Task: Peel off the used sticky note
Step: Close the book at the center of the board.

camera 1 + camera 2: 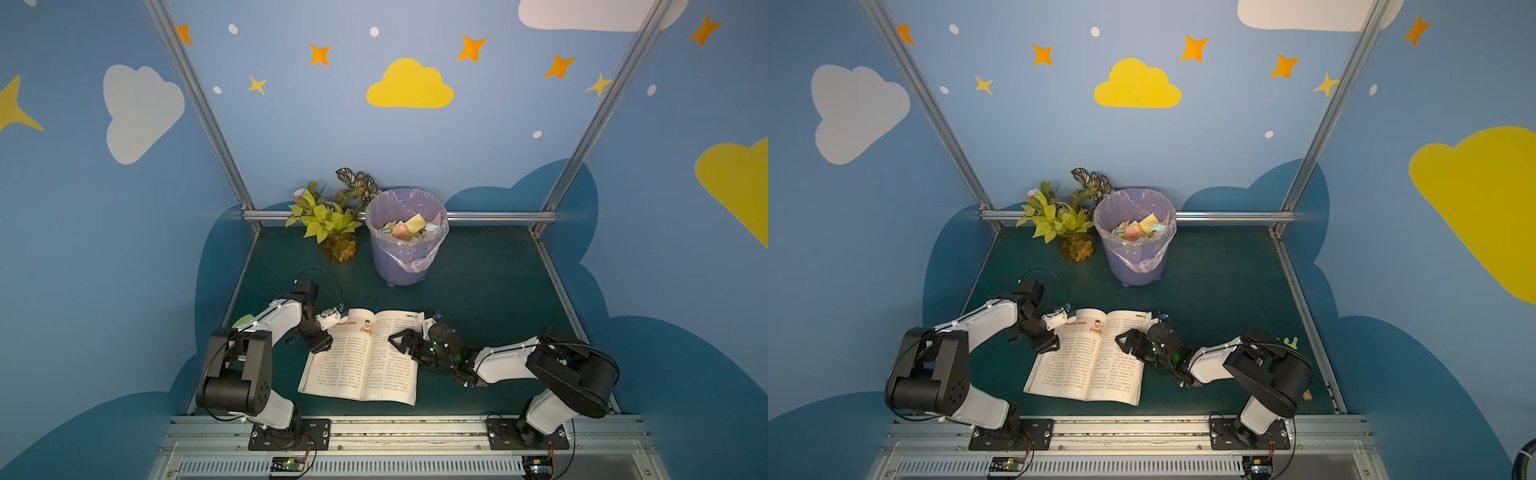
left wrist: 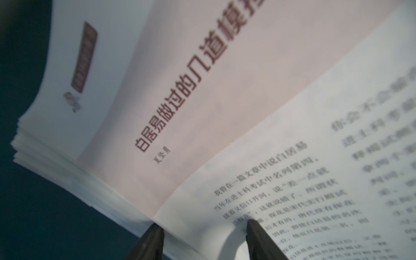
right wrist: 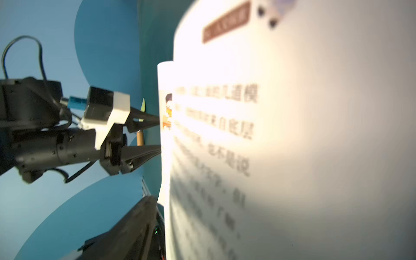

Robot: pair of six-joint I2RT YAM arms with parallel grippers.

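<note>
Your book (image 1: 365, 365) lies open on the green counter (image 1: 478, 291) between the two arms. You cannot tell from any view where the sticky note sits on it. The pink on the page nearer the left arm is a printed band (image 2: 202, 101) carrying the dark red title, flat with the paper and not a stuck-on sheet.

The only loose notes you can see are the pastel squares (image 1: 413, 224), yellow, pink, blue and green. They are heaped in the lined lilac bin (image 1: 405, 257), which stands at the back of the counter just beside the potted plant (image 1: 328, 220).

Your left gripper (image 2: 203, 224) is at the outer edge of the book with its jaws partly apart. One finger (image 2: 258, 238) rests on the printed page, and the other lies just off the stacked page edges.

Your right gripper (image 1: 395, 338) is over the opposite page. In the right wrist view a curved sheet (image 3: 292, 135) fills the picture close to the lens and hides one finger, so you cannot tell whether these jaws are apart or closed on the paper.
</note>
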